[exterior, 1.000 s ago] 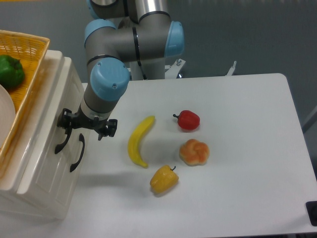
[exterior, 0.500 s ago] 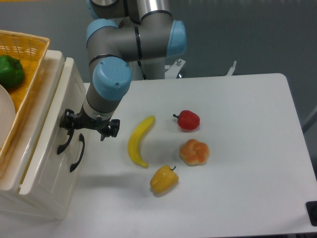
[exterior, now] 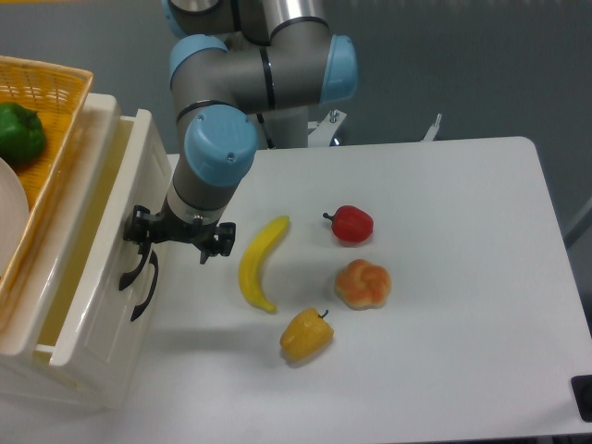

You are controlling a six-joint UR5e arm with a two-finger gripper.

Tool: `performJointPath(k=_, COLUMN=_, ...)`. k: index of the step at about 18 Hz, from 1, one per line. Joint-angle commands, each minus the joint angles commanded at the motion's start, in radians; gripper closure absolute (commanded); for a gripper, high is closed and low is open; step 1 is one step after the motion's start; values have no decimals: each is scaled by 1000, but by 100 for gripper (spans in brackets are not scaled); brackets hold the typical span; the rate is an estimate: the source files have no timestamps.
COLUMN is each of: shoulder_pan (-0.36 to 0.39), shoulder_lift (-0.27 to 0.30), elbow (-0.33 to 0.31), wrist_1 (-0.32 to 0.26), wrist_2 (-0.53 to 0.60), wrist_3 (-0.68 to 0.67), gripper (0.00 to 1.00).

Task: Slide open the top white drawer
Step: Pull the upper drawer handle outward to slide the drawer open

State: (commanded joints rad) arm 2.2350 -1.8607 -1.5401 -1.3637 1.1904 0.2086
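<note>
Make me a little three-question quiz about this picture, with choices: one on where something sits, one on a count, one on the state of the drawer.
1. Where is the banana?
A. In the basket
B. On the white table, left of the red pepper
C. Inside the drawer

2. How many black handles does the cabinet show?
A. One
B. Two
C. Four

3. The top white drawer is:
A. Partly open
B. Fully shut
C. Removed

Answers: 1 B, it lies on the table beside the red pepper. 2 B, one per drawer. 3 A, a gap shows its interior, with the pincer at its handle.

The top white drawer, glossy cream with black handle, stands partly open.
</note>
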Motion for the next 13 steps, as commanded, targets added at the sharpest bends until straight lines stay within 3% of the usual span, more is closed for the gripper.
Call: performJointPath(k=13, shoulder_pan=60, shoulder_lift=-3, elbow=0, wrist_1=-2, wrist_2=20, wrist_3=5, gripper=0)
